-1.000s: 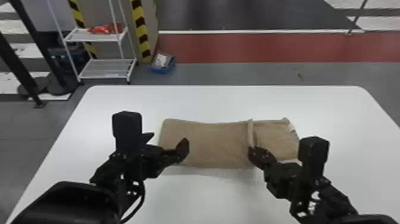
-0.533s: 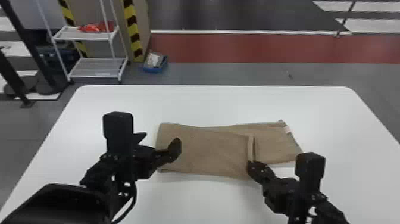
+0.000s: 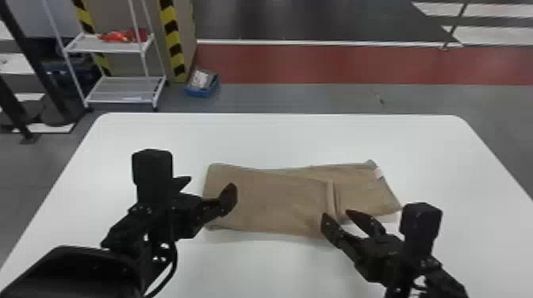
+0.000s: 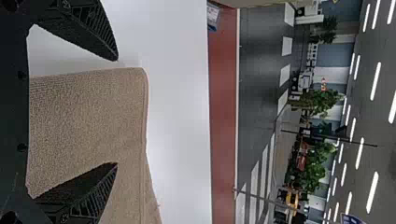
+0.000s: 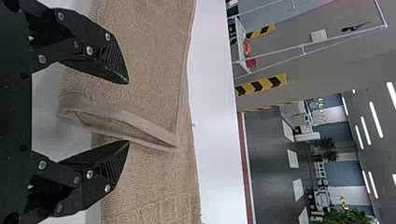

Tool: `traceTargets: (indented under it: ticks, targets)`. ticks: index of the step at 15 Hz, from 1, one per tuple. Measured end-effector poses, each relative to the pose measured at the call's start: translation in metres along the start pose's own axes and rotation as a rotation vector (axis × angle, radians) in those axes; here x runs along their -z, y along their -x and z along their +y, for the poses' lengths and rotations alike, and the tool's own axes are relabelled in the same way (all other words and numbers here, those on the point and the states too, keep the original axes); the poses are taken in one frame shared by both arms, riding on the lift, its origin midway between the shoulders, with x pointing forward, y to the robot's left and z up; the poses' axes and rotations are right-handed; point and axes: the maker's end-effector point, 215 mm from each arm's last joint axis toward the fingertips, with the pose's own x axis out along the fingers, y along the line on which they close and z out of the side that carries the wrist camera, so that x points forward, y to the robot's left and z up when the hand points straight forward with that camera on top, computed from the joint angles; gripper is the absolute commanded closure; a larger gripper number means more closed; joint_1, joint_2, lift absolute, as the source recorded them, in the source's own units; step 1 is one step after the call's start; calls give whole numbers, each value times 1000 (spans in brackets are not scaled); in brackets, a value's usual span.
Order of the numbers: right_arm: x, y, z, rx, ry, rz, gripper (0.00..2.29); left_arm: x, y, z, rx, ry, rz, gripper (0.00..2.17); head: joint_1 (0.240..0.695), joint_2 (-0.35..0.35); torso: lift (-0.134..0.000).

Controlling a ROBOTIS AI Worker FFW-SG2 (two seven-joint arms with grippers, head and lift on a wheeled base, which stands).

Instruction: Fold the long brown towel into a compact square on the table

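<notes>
Right tool (image 5: 128, 112) since spread, brown towel (image 3: 277, 198) released; left tool (image 4: 116, 112) also apart. Flatten and square upturned edge (image 3: 330, 198) before you fold again.

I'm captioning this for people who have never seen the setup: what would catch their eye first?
Probably the brown towel, lying folded on the white table. Next, the open black left gripper at the towel's left end and the open right gripper by the fold's raised edge. Behind the table, in the head view's upper left, yellow-and-black stripes stand out beside a white rack.
</notes>
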Motion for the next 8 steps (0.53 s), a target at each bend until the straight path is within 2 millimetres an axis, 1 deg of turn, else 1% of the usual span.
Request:
traceTargets:
  ticks: [2, 5, 8]
  targets:
    - [-8, -8, -5, 7, 5, 10, 93, 1, 0, 0, 0, 0, 2, 80, 695, -28, -123]
    - [-14, -27, -15, 19, 15, 28, 151, 2, -1, 1, -1, -1, 3, 80, 695, -30, -123]
    - [-9, -44, -24, 33, 30, 64, 218, 3, 0, 2, -3, -1, 5, 80, 695, -32, -123]
